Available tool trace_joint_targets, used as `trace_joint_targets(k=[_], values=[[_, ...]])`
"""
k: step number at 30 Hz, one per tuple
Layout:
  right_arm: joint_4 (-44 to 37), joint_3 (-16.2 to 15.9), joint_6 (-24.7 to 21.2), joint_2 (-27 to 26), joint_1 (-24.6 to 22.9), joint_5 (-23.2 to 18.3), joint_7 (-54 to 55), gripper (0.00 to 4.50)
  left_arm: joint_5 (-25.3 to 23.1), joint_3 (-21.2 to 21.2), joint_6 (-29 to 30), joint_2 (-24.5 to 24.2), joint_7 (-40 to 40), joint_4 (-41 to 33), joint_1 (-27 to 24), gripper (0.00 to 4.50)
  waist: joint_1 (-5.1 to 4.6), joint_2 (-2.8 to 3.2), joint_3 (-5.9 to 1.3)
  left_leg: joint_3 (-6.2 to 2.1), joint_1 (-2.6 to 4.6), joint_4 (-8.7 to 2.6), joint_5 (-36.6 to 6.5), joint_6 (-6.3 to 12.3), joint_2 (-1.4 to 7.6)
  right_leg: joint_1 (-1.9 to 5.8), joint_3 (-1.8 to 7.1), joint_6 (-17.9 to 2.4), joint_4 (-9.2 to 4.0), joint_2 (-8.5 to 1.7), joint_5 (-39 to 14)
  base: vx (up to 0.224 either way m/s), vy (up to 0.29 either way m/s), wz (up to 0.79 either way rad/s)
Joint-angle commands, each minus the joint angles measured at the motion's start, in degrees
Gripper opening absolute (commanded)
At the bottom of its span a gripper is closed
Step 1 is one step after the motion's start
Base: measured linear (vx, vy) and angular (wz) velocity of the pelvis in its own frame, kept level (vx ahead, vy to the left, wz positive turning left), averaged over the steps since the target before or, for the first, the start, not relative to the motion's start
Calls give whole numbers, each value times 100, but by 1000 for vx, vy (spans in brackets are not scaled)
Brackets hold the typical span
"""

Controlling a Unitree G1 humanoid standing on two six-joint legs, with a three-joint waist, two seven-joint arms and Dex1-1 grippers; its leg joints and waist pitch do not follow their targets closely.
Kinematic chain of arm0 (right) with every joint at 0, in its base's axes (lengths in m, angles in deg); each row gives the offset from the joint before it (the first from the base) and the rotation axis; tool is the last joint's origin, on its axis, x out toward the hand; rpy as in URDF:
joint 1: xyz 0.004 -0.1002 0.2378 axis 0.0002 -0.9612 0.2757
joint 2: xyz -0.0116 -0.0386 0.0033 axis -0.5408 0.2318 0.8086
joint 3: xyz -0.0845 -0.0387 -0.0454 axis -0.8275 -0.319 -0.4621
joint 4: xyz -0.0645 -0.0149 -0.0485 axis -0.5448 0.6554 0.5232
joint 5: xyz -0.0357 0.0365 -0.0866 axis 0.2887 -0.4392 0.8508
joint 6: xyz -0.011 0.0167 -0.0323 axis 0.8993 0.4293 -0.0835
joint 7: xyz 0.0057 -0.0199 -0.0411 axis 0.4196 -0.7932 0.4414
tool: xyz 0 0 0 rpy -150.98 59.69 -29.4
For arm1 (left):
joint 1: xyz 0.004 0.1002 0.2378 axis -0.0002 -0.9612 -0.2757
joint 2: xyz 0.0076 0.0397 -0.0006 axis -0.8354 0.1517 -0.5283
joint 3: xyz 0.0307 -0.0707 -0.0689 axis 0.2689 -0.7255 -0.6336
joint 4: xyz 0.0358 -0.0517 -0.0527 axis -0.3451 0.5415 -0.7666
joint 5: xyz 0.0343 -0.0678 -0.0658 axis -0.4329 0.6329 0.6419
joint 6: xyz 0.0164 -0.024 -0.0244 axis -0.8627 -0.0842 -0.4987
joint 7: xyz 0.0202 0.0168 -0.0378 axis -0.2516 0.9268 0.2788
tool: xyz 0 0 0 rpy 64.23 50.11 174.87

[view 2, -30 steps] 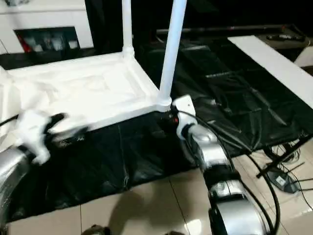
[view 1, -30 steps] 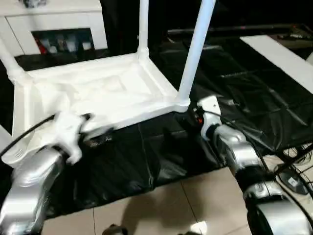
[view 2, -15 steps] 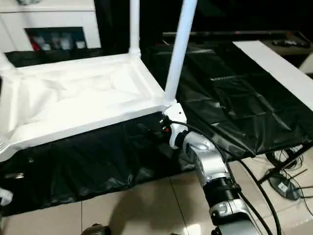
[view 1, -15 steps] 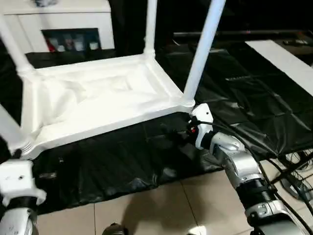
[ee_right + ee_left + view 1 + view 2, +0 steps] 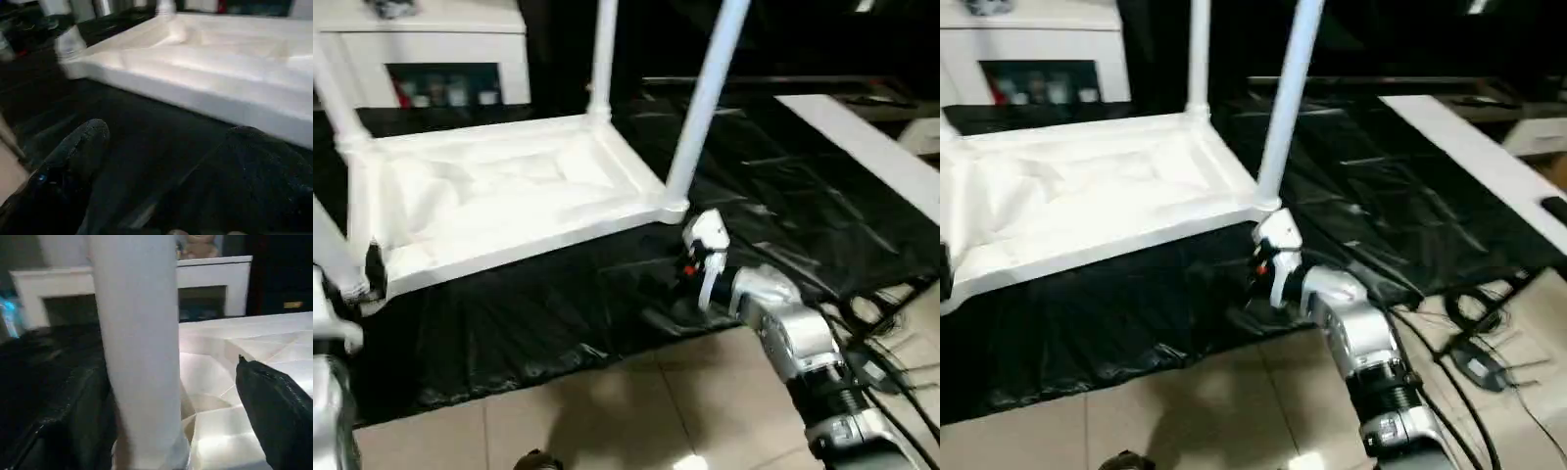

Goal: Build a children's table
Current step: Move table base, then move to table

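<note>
The upturned children's table (image 5: pixel 509 191) lies on black sheeting (image 5: pixel 509 323), its legs cut off above; the right end effector (image 5: pixel 161 161), fingers apart, hovers just short of its near rim, the left end effector's (image 5: pixel 195 396) spread fingers flank a leg (image 5: pixel 139 357).

You've got a smooth, matt white plastic table (image 5: pixel 509 196) on a crinkled glossy black plastic sheet (image 5: pixel 783 206); floor tiles (image 5: pixel 636 411) glossy beige; forearm (image 5: pixel 793 333) shells satin silver metal-look.
</note>
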Motion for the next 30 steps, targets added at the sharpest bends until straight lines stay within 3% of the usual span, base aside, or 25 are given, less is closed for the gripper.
trace_joint_targets(k=[1, 2, 3, 4, 5, 6, 7, 8, 9, 10, 11, 12, 13, 14, 15, 16, 17, 18, 19, 20, 21, 23, 26, 27, 30], values=[[66, 34, 62, 54, 89, 83, 64, 444, 124, 138, 113, -81, -299, 208, 163, 448, -65, 204, -179, -117, 362, -712, -5111, -725, 145, -47, -173, -304, -587, -69, -3403, -81, -14, -3], [191, 69, 118, 18, 150, 142, 198, 444, 144, 176, 159, -180, -404, 394, 310, 448, 52, 280, -152, 33, -136, -1222, -5591, -767, 308, 446, -350, -473, 249, 105, -2570, -81, -14, -3], [329, 111, 208, -27, 220, 200, 344, 444, 85, 238, 255, -305, -465, 627, 484, 448, 790, 304, -160, 675, -855, -1474, -5913, -847, 186, 743, -434, -462, 1273, 273, -1724, -140, -4, 11], [384, 125, 254, -48, 248, 227, 403, 444, -22, 249, 247, -355, -360, 753, 585, 448, 925, 279, -240, 887, -774, -1403, -5275, -780, 97, 688, -219, -452, 1354, 280, -2167, -118, -94, 23], [412, 133, 287, -61, 262, 243, 432, 444, -104, 254, 232, -385, -271, 827, 643, 448, 515, -484, -445, 491, 487, 313, -2838, -830, 256, -363, 438, 299, 217, -475, -5436, -118, -94, 23], [439, 139, 282, -72, 276, 252, 460, 444, -74, 231, 240, -406, -231, 922, 723, 448, 540, -351, -266, -200, 46, 798, -565, -139, -200, -198, 913, 142, -558, -714, -6687, 61, -208, 14], [487, 135, 292, -87, 303, 281, 504, 444, -57, 209, 287, -464, -156, 1115, 876, 448, 695, -263, -176, -315, -92, 715, -318, -85, -232, 19, 1019, -29, -560, -717, -6388, 67, -110, 10], [488, 118, 290, -91, 307, 285, 497, 444, -37, 210, 192, -519, -167, 1279, 1000, 448, 810, -109, -175, -394, 64, 403, -641, -275, -39, 75, 906, -350, -346, -713, -5146, 67, -110, 10], [481, 101, 275, -109, 301, 282, 491, 444, 129, 206, 151, -548, -342, 1429, 1191, 448, 860, -5, -334, -298, 424, -56, -1356, -479, 191, -43, 596, -658, -13, -258, -3086, -26, -24, 29], [478, 96, 274, -115, 298, 282, 489, 444, 194, 204, 138, -548, -417, 1453, 1237, 448, 806, 39, -401, -314, 519, -169, -1520, -509, 294, -67, 492, -836, 146, -129, -1881, -36, -15, 35], [481, 91, 282, -124, 294, 296, 492, 444, 349, 238, 125, -570, -662, 1520, 1312, 448, 790, 66, -442, -300, 467, -280, -1360, -462, 379, 43, 375, -1077, 242, -104, -172, -36, -15, 35], [508, 100, 284, -133, 300, 307, 516, 444, 426, 308, 161, -611, -878, 1572, 1354, 448, 766, 85, -415, -245, 343, -348, -1479, -513, 337, 95, 356, -1182, 260, -125, 285, 0, 0, 0], [531, 107, 286, -139, 307, 315, 533, 444, 455, 359, 179, -645, -1009, 1611, 1375, 448, 761, 78, -391, -199, 271, -388, -1695, -601, 280, 145, 365, -1176, 220, -164, 278, 1, 63, 0], [608, 114, 370, -150, 325, 364, 572, 444, 526, 436, 191, -684, -1234, 1682, 1422, 448, 751, 23, -374, -176, 248, -416, -1832, -632, 264, 176, 375, -1162, 186, -191, 170, 1, 63, 0], [704, 124, 413, -162, 347, 415, 641, 444, 528, 512, 250, -725, -1348, 1737, 1460, 448, 725, 36, -368, -154, 249, -453, -2059, -719, 236, 195, 384, -1115, 138, -233, -159, -3, 61, -3], [756, 119, 431, -162, 357, 459, 689, 444, 525, 552, 258, -740, -1399, 1752, 1474, 448, 725, 36, -368, -154, 249, -453, -2059, -719, 236, 195, 384, -1115, 138, -233, -159, 2, 57, -4], [809, 116, 445, -163, 371, 493, 723, 444, 515, 579, 257, -749, -1425, 1760, 1480, 448, 662, 18, -364, -143, 219, -480, -2091, -779, 218, 239, 401, -1036, 90, -270, -379, 2, 57, -4], [827, 105, 529, -157, 356, 566, 790, 444, 532, 590, 336, -731, -1425, 1630, 1373, 448, 642, 104, -363, -143, 239, -490, -2234, -820, 222, 214, 405, -1002, 65, -296, -535, 0, 0, 0], [817, 124, 535, -159, 334, 616, 921, 444, 505, 572, 300, -704, -1308, 1515, 1254, 448, 608, 80, -359, -132, 237, -498, -2302, -831, 226, 220, 409, -985, 40, -296, -589, 0, 0, 0], [790, 133, 630, -154, 305, 695, 1067, 444, 557, 526, 319, -642, -1223, 1326, 1107, 448, 591, 47, -368, -139, 223, -504, -2255, -830, 235, 251, 403, -988, 47, -306, -547, 0, 0, 0], [727, 157, 666, -161, 261, 780, 1289, 444, 565, 489, 344, -561, -1084, 1016, 868, 448, 563, 38, -398, -125, 154, -500, -1706, -753, 220, 330, 378, -943, 71, -309, -96, 0, 0, 0], [643, 218, 639, -198, 213, 827, 1531, 444, 544, 464, 270, -478, -976, 725, 638, 448, 488, 13, -401, -98, 153, -483, -1430, -707, 221, 337, 369, -965, 74, -291, 314, 0, 0, 0], [183, 460, 510, -388, -88, 787, 2123, 444, 433, 373, 462, -58, -496, -288, -102, 448, 430, 16, -410, -74, 157, -458, -1232, -646, 211, 357, 368, -971, 69, -278, 555, 0, 0, 0], [92, 459, 535, -409, -172, 808, 2179, 444, 365, 367, 496, 33, -377, -454, -222, 448, 392, -14, -395, -59, 156, -437, -1118, -573, 224, 363, 368, -964, 61, -260, 874, 0, 0, 0], [-208, 501, 779, -478, -523, 897, 2445, 444, 104, 386, 540, 400, -24, -1238, -661, 448, 370, -56, -384, -46, 161, -430, -1104, -466, 221, 370, 382, -901, 37, -254, 821, 0, 0, 0]])
